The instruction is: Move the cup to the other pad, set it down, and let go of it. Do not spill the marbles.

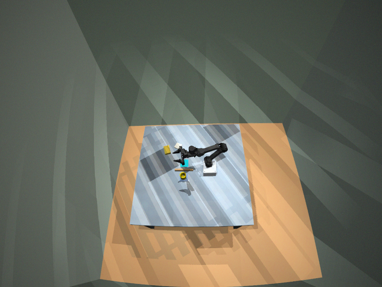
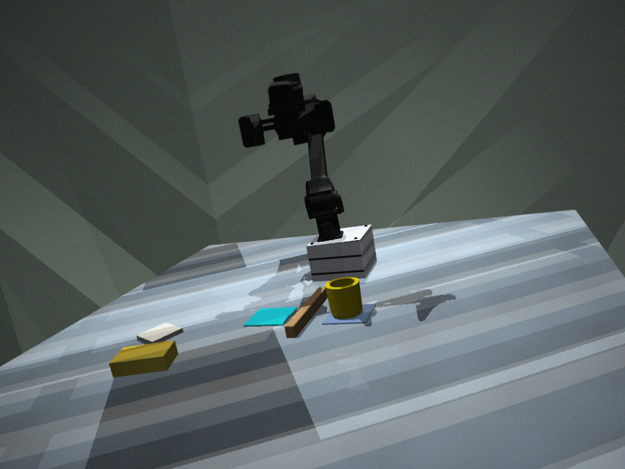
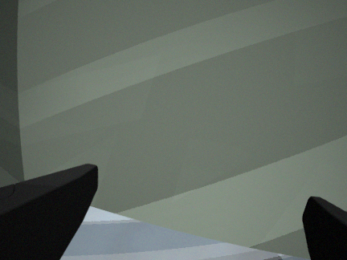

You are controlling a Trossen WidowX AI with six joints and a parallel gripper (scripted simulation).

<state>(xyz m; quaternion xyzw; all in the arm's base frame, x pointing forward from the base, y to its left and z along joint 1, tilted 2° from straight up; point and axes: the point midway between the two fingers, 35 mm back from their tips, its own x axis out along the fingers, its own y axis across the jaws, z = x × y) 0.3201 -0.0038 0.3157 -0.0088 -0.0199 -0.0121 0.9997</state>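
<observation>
The yellow cup (image 1: 181,175) (image 2: 344,301) stands upright on the blue pad (image 2: 367,313). The marbles cannot be made out inside it. The cyan pad (image 1: 185,164) (image 2: 271,316) lies bare on the other side of a low brown bar. My gripper (image 1: 174,156) (image 2: 284,124) (image 3: 202,193) is open with its fingers wide apart and nothing between them. It is high above the table, away from the cup, and points outward. The wrist view shows only the two fingertips, the wall and a part of the table, no cup or pad.
The brown bar (image 1: 183,169) (image 2: 304,316) lies between the two pads. A yellow block (image 1: 166,150) (image 2: 143,358) and a flat whitish block (image 1: 177,145) (image 2: 159,332) lie beyond the cyan pad, on the side away from the cup. The white robot base (image 1: 209,171) (image 2: 335,260) stands behind the pads.
</observation>
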